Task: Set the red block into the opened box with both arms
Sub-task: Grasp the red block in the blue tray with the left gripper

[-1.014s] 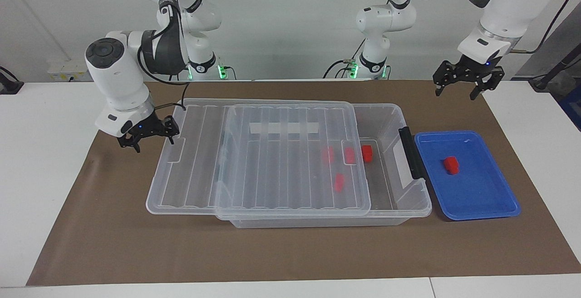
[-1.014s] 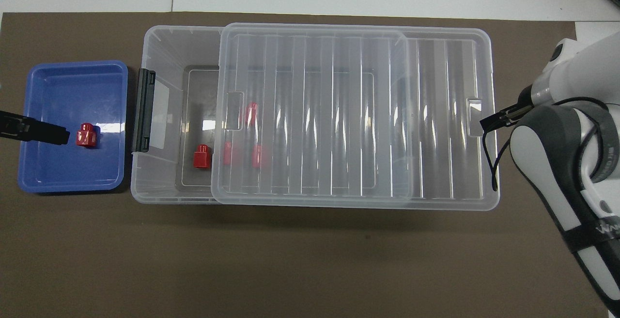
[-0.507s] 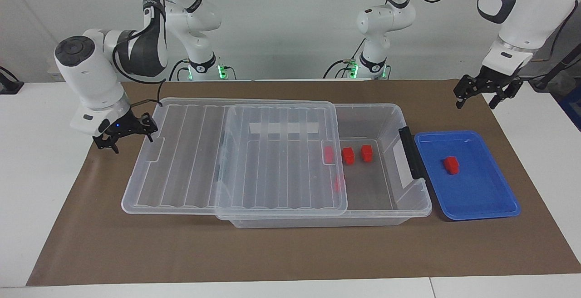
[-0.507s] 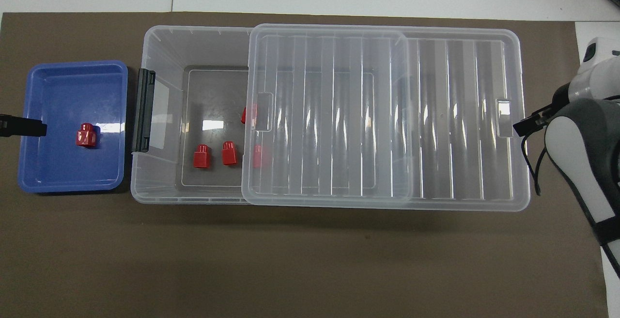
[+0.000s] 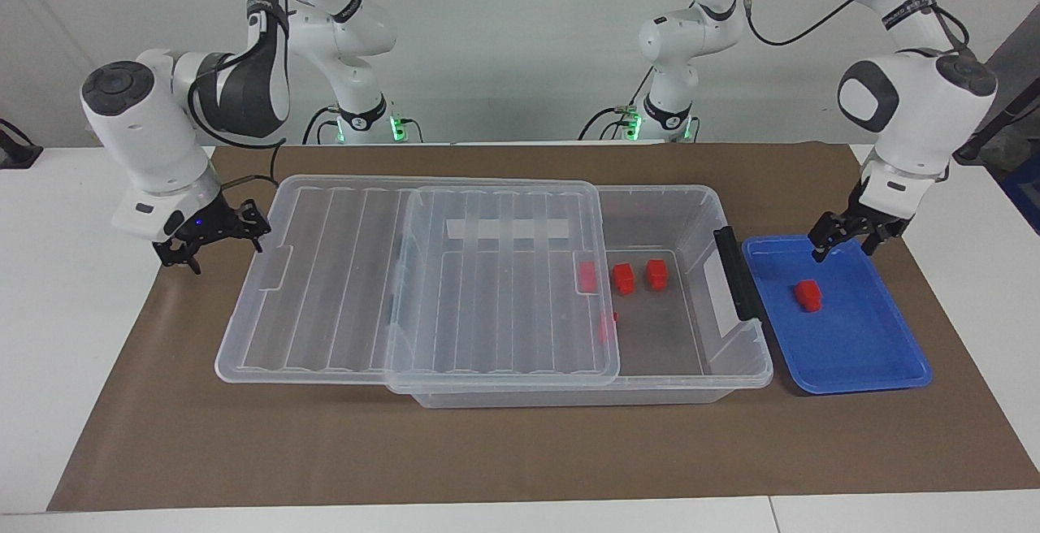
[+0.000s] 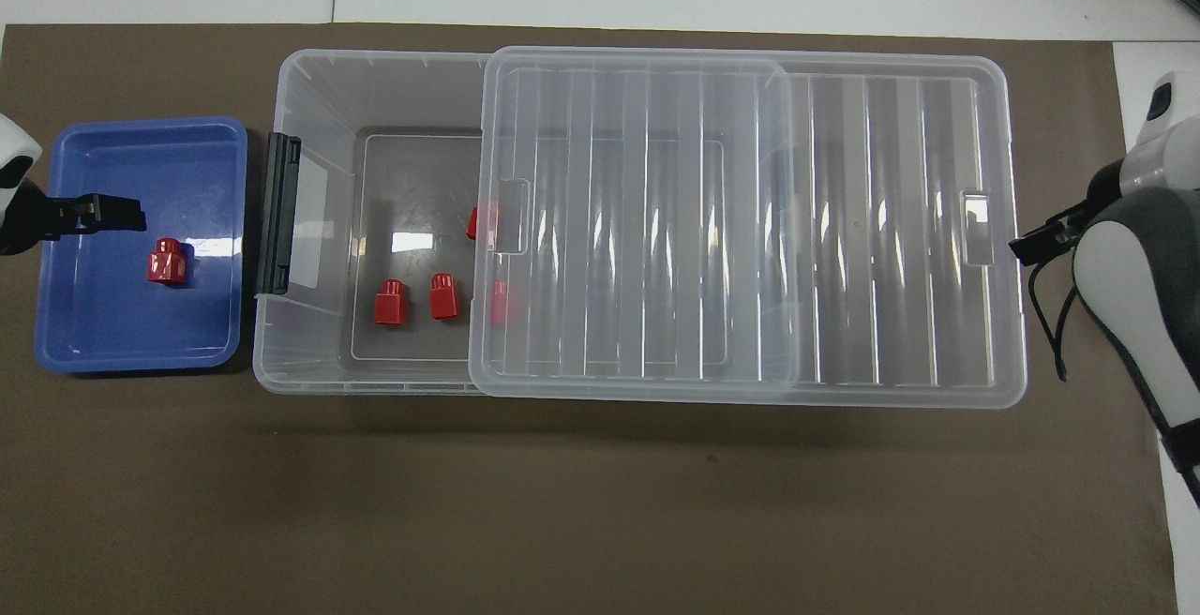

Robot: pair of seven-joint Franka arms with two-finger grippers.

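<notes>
Red block (image 5: 808,294) lay in the blue tray (image 5: 861,358) just below the left gripper (image 5: 845,242) spread fingers, which I judged should descend straight around it, while the right gripper (image 5: 213,239) waited, fingers spread, beside the lid (image 5: 325,289).

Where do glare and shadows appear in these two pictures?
Overhead view: bright streaks of glare on the ribbed clear plastic lid and a white glint on the clear storage box's floor. Facing view: the lid looks more even, and a soft shadow lies along the box's edge farthest from the robots.

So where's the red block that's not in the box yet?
The red block lies alone in the blue tray, beside the box at the left arm's end; the left gripper hovers over the tray.
</notes>
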